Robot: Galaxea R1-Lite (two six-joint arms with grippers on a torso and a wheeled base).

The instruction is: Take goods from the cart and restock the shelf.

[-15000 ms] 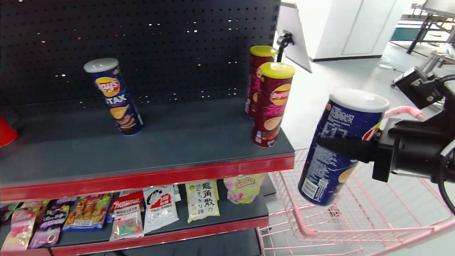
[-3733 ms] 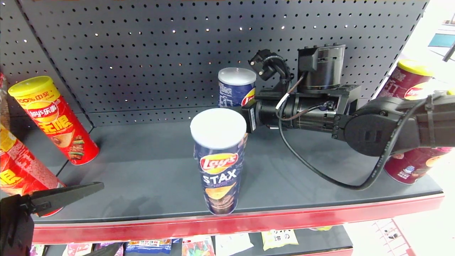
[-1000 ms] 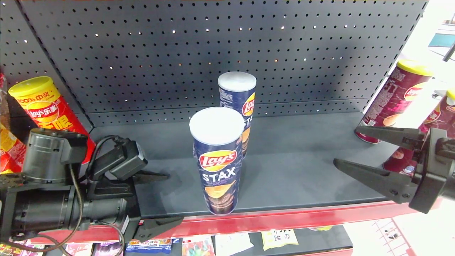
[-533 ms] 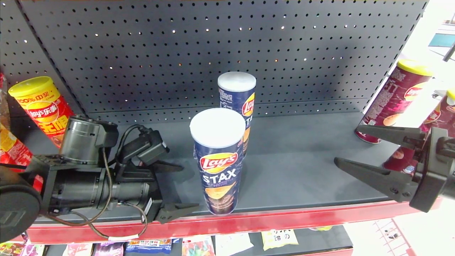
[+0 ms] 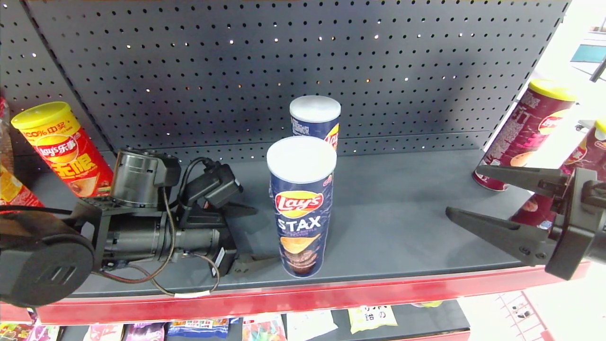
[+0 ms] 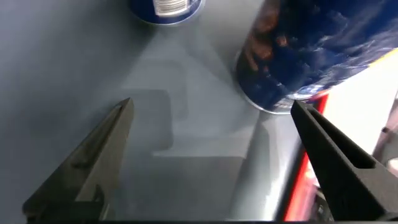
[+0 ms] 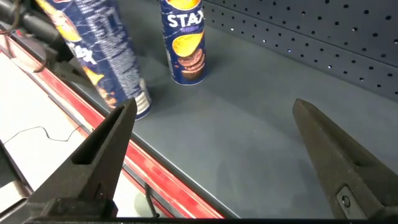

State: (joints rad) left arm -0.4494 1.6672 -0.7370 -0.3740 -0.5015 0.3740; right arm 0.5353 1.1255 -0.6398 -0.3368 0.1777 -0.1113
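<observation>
Two blue crisp cans stand upright on the grey shelf (image 5: 407, 222). The front can (image 5: 302, 203) (image 6: 311, 56) (image 7: 109, 56) is near the red front edge. The back can (image 5: 315, 116) (image 6: 165, 6) (image 7: 186, 37) stands by the pegboard. My left gripper (image 5: 267, 233) (image 6: 211, 112) lies low on the shelf just left of the front can, open. Its finger nearest the shelf edge is at the can's base, and whether it touches I cannot tell. My right gripper (image 5: 461, 190) (image 7: 212, 109) hangs open and holds nothing, over the shelf's right part.
Two maroon cans with yellow lids (image 5: 530, 128) stand at the shelf's right end, behind the right gripper. A red can with a yellow lid (image 5: 66, 147) stands at the left. Snack bags (image 5: 265, 329) lie on the lower shelf. Bare shelf lies between the blue cans and the right gripper.
My left gripper has moved right along the shelf up to the front can. That can has shifted a little to the right. The right gripper has let go of the back can and moved away from it.
</observation>
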